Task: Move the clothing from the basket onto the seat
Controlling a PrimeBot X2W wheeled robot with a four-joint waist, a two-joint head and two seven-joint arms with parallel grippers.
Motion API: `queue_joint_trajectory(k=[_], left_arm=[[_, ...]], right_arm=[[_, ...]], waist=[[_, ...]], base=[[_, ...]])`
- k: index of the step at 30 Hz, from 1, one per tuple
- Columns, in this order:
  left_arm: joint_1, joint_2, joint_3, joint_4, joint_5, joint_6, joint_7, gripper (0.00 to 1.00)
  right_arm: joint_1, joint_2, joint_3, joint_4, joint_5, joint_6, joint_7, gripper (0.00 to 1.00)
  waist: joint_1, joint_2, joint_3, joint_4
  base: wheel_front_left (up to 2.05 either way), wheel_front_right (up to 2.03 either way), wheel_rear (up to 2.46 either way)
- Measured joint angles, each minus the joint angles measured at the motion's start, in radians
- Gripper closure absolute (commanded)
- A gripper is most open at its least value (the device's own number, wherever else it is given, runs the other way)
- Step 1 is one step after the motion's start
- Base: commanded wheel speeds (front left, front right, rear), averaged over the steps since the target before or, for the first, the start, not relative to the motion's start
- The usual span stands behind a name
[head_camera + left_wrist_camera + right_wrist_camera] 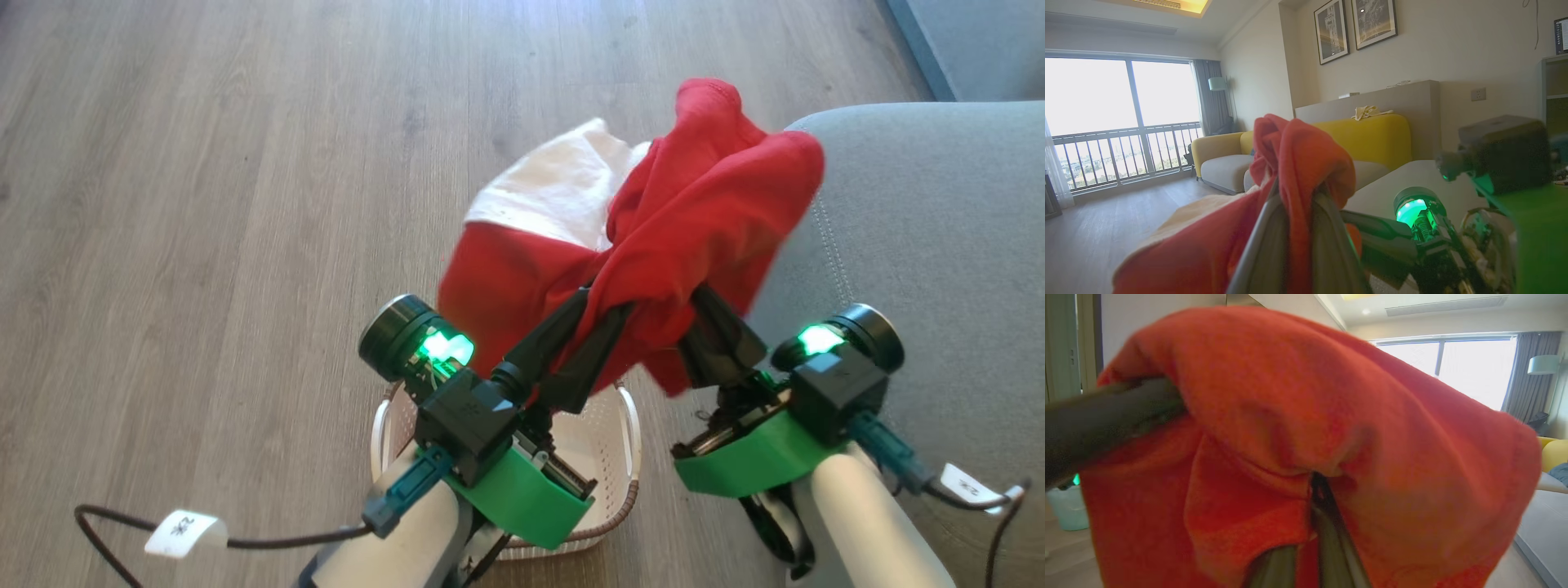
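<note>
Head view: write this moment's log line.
left gripper: shut on red fabric clothing; right gripper: same; cream perforated plastic basket: below; grey fabric sofa: right

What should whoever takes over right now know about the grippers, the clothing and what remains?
Left gripper: shut on the red clothing.
Right gripper: shut on the same bundle.
Clothing: held up between both grippers, above the basket and beside the edge of the grey seat; not on it yet.
Done: clothing lifted out; the part of the basket that shows is bare.
Left: carry it over the seat, lower it, open both grippers.
</note>
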Motion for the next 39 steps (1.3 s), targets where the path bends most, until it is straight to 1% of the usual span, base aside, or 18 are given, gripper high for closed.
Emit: queue_joint_trajectory(k=[8, 10, 16, 17, 18, 20, 21, 22, 23, 31, 36, 39], left_arm=[[0.0, 0.0, 0.001, -0.001, 0.0, -0.002, 0.0, 1.0], [0.0, 0.0, 0.0, -0.002, 0.0, -0.009, 0.0, 1.0], [0.002, 0.0, 0.0, -0.002, 0.0, -0.01, 0.0, 1.0], [0.003, 0.0, 0.0, -0.002, 0.0, -0.01, 0.0, 0.93], [0.004, 0.0, 0.0, -0.001, 0.0, -0.01, 0.0, 0.72], [0.003, 0.0, 0.0, -0.001, 0.0, -0.018, 0.0, 0.69], [0.003, 0.0, 0.0, -0.001, 0.0, -0.018, 0.0, 0.65], [0.003, 0.0, 0.0, -0.002, 0.0, -0.018, 0.0, 0.41], [0.003, 0.0, 0.0, -0.001, 0.0, -0.018, 0.0, 0.0], [0.003, 0.0, 0.005, 0.01, 0.002, -0.017, 0.0, 0.0], [0.005, 0.0, 0.014, 0.04, 0.021, -0.017, 0.0, 0.0], [0.014, 0.0, 0.028, 0.076, 0.051, -0.018, 0.0, 0.0]], right_arm=[[0.013, 0.019, -0.039, -0.04, 0.033, 0.0, 0.0, 1.0], [0.013, 0.019, -0.053, -0.055, 0.034, 0.0, 0.0, 1.0], [0.024, 0.021, -0.094, -0.103, 0.088, 0.0, 0.0, 1.0], [0.028, 0.022, -0.101, -0.114, 0.099, 0.0, 0.0, 1.0], [0.03, 0.022, -0.106, -0.124, 0.104, 0.0, 0.0, 1.0], [0.03, 0.022, -0.114, -0.142, 0.105, 0.0, 0.0, 1.0], [0.03, 0.023, -0.119, -0.149, 0.105, 0.0, 0.0, 1.0], [0.03, 0.023, -0.124, -0.154, 0.105, 0.0, 0.0, 1.0], [0.03, 0.023, -0.13, -0.159, 0.105, 0.0, 0.0, 1.0], [0.03, 0.023, -0.172, -0.184, 0.103, 0.0, 0.0, 1.0], [0.029, 0.024, -0.213, -0.19, 0.094, 0.0, 0.0, 1.0], [0.028, 0.025, -0.235, -0.192, 0.083, 0.0, 0.0, 1.0]], waist=[[0.0, 0.0, -0.004, 0.0], [0.0, 0.0, -0.004, 0.002], [0.0, 0.0, -0.004, 0.007], [0.0, 0.0, -0.003, 0.007], [0.0, 0.0, -0.002, 0.008], [0.0, 0.0, 0.001, 0.008], [0.0, 0.0, 0.002, 0.009], [0.0, 0.0, 0.003, 0.009], [0.0, 0.0, 0.004, 0.009], [0.0, 0.0, 0.009, 0.005], [0.0, 0.0, 0.011, 0.0], [0.0, 0.0, 0.012, -0.006]], base=[[0.0, 0.0, 0.0], [0.0, 0.0, 0.0], [0.0, 0.0, 0.0], [0.0, 0.0, 0.0], [0.0, 0.0, 0.0], [0.0, 0.0, 0.0], [0.0, 0.0, 0.0], [0.0, 0.0, 0.0], [0.0, 0.0, 0.0], [0.0, 0.0, 0.0], [0.0, 0.0, 0.0], [0.0, 0.0, 0.0]])
